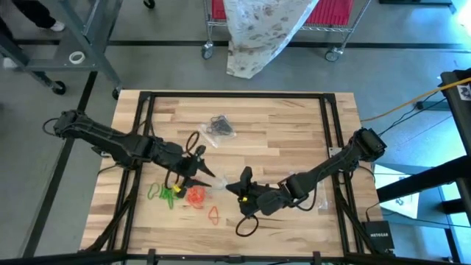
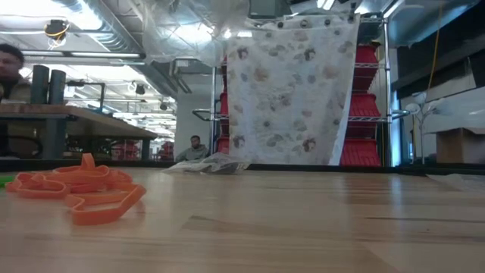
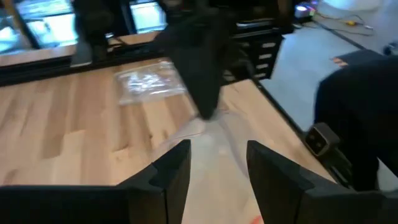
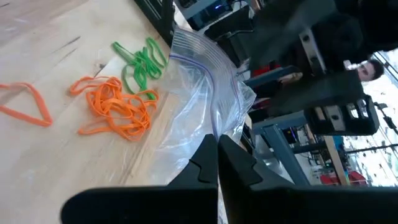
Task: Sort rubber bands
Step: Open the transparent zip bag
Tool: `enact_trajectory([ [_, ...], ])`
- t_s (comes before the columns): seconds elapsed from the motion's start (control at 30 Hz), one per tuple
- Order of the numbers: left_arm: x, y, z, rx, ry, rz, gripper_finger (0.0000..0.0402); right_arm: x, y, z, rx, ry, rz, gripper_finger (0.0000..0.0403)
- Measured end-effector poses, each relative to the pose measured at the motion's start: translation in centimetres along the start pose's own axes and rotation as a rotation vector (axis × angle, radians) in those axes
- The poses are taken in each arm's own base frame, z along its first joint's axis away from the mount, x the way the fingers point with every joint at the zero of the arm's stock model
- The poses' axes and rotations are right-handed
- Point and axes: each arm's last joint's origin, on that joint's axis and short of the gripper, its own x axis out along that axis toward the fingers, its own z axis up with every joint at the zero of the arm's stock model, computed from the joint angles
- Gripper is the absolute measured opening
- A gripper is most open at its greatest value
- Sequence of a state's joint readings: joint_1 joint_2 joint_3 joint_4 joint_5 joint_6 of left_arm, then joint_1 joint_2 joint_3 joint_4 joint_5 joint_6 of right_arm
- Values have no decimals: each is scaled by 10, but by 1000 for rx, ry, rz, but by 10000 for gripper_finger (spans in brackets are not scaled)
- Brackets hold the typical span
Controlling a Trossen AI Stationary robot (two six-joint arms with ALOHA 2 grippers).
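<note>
Green rubber bands (image 1: 162, 193) (image 4: 140, 62), an orange pile (image 1: 196, 196) (image 4: 118, 109) and one loose orange band (image 1: 213, 215) (image 4: 28, 102) lie on the wooden table near its front. My right gripper (image 1: 229, 188) (image 4: 217, 140) is shut on a clear zip bag (image 4: 205, 81) just right of the piles. Facing it from the left, my left gripper (image 1: 208, 174) (image 3: 217, 152) is open, a finger on either side of the bag's clear film (image 3: 208, 134). My right gripper pinches the clear bag's wall (image 4: 212, 124) between its two fingers, coming nearly level from the table's right. The bag stands up beyond the fingers with its zip mouth (image 4: 199, 53) running down to them. My left gripper: I cannot tell whether its open fingers touch the film.
A clear bag with black bands (image 1: 218, 126) lies at the table's far middle. Another clear bag (image 3: 146, 84) lies farther right. A black cable loop (image 1: 246, 227) hangs by the right arm. Dark frame rails (image 1: 327, 132) run along the table's sides. A person (image 2: 195, 148) sits beyond the table.
</note>
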State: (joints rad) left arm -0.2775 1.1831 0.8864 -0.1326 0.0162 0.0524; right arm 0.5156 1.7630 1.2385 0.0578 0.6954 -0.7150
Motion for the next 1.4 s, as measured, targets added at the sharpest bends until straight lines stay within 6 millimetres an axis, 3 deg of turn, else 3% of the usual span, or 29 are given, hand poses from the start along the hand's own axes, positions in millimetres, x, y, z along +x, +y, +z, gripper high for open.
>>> enact_trajectory([
  [0.43, 24, -4, -11, 9, 59, -23, 143, 0, 1, 1, 2, -22, 27, 0],
  [0.67, 29, -6, -5, 13, -5, -51, 143, 1, 0, 0, 13, -19, 24, 0],
  [1.13, 35, -4, -10, 16, 26, 4, 141, 3, -6, 2, 99, -47, -11, 0],
  [1.23, 34, -3, -11, 10, 39, 35, 116, 3, -6, 2, 98, -47, -11, 0],
  [1.4, 35, -2, -12, -8, 42, 91, 14, 3, -6, 3, 105, -69, 5, 0],
])
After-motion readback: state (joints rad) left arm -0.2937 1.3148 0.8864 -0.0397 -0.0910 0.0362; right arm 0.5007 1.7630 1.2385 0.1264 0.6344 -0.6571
